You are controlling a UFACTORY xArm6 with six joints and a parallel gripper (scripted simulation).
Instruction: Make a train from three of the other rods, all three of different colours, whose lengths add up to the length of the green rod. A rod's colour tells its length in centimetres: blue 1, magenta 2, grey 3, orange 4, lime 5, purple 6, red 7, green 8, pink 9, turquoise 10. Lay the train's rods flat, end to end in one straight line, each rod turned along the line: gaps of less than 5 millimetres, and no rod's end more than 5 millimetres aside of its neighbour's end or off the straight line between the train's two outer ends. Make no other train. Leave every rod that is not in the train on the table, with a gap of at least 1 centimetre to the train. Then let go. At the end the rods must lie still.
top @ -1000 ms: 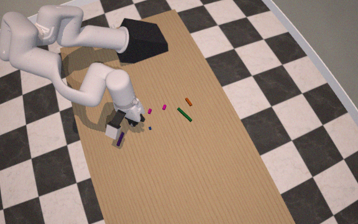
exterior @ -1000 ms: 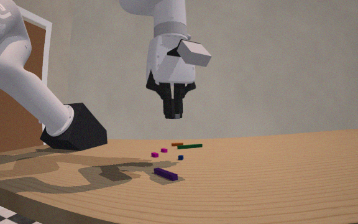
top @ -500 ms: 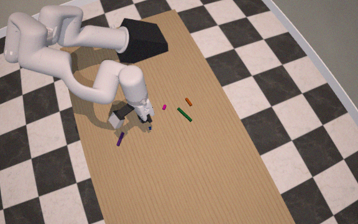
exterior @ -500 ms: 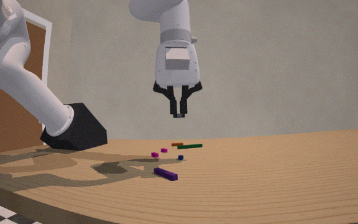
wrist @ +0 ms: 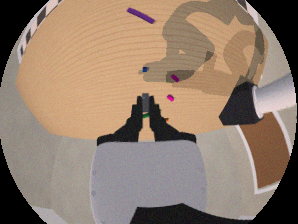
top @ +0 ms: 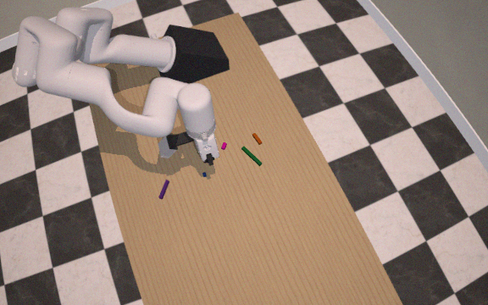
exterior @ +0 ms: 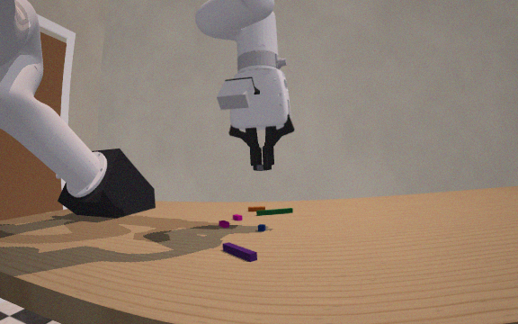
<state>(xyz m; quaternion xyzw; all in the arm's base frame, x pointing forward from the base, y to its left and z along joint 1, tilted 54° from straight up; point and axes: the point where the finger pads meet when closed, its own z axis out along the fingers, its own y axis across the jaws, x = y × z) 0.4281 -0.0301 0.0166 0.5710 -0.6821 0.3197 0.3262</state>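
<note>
now the jaws are pinched nearly together on a small grey rod, and the gripper hangs high above the table. below lie a blue rod, two magenta rods, a purple rod, an orange rod and the green rod. the risk, i'd say: a thin grip slipping, dropping the piece onto neighbours.

White rounded arm, black base, apparently black-fingered tool.
</note>
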